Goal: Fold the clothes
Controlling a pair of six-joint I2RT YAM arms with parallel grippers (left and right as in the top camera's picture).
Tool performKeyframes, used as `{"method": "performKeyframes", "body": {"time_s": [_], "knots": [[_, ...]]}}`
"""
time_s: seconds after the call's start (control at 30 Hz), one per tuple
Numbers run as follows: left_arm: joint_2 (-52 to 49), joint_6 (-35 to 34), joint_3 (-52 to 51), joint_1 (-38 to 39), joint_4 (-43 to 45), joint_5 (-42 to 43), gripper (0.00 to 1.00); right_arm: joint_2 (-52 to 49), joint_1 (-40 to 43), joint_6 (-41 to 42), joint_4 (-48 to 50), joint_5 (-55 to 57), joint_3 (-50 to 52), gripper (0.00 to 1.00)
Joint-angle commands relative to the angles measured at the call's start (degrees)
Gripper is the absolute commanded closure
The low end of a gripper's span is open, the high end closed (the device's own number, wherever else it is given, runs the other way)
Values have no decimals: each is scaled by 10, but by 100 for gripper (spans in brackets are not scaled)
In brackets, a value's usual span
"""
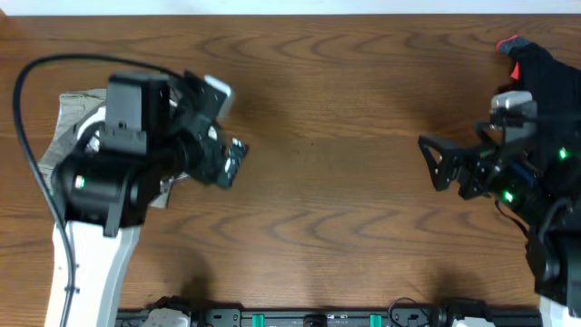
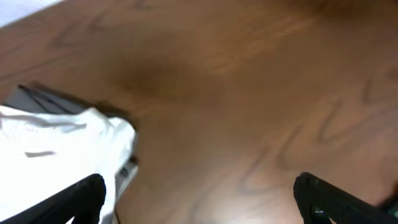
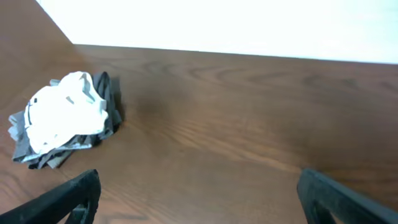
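A small heap of clothes (image 1: 74, 111) lies at the left end of the wooden table (image 1: 345, 109), largely hidden from overhead by the left arm (image 1: 100, 191) above it. The right wrist view shows it more fully: a crumpled white garment (image 3: 65, 112) sits on top of grey and darker fabric (image 3: 107, 102) that sticks out at the heap's edges. The heap is bunched, not laid flat. The left gripper (image 2: 199, 196) hangs over the table beside the heap. Its two dark fingers (image 2: 78, 199) are spread wide, with only bare wood between them. In its wrist view the white cloth lies next to the left-hand finger, but I cannot tell whether the two touch. The right gripper (image 3: 199, 193) is over the right part of the table, well apart from the heap and pointing toward the table's middle. Its jaws are also wide apart and hold nothing. A black garment (image 1: 549, 73) with a small red patch (image 1: 510, 44) lies at the far right corner of the table, behind the right arm (image 1: 536, 182). The middle of the table shows plain wood grain.
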State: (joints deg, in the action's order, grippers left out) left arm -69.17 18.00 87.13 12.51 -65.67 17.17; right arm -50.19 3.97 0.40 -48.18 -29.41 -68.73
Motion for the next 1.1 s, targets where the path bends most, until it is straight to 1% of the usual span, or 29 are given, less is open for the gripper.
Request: {"method": "performKeyframes", "body": {"time_s": [0.0, 0.1, 0.27, 0.5, 0.67, 0.8, 0.93, 1.07], "knots": [[7, 8, -2, 14, -26, -29, 2, 18, 1, -3, -6, -9, -6, 1], [11, 8, -2, 13, -41, -29, 2, 27, 1, 0, -10, -9, -6, 1], [8, 8, -2, 13, -37, -25, 2, 27, 1, 0, -26, -14, -6, 1], [7, 8, -2, 13, -37, -26, 2, 27, 1, 0, -40, -66, -6, 1], [7, 8, -2, 13, -37, -25, 2, 27, 1, 0, -88, -70, -6, 1], [7, 8, -2, 13, -37, -25, 2, 27, 1, -1, -97, -70, -6, 1], [7, 8, -2, 13, -37, -26, 2, 29, -4, -22, -83, -32, -5, 1], [7, 8, -2, 13, -37, -26, 2, 33, -12, -87, -64, -23, -5, 1]]}}
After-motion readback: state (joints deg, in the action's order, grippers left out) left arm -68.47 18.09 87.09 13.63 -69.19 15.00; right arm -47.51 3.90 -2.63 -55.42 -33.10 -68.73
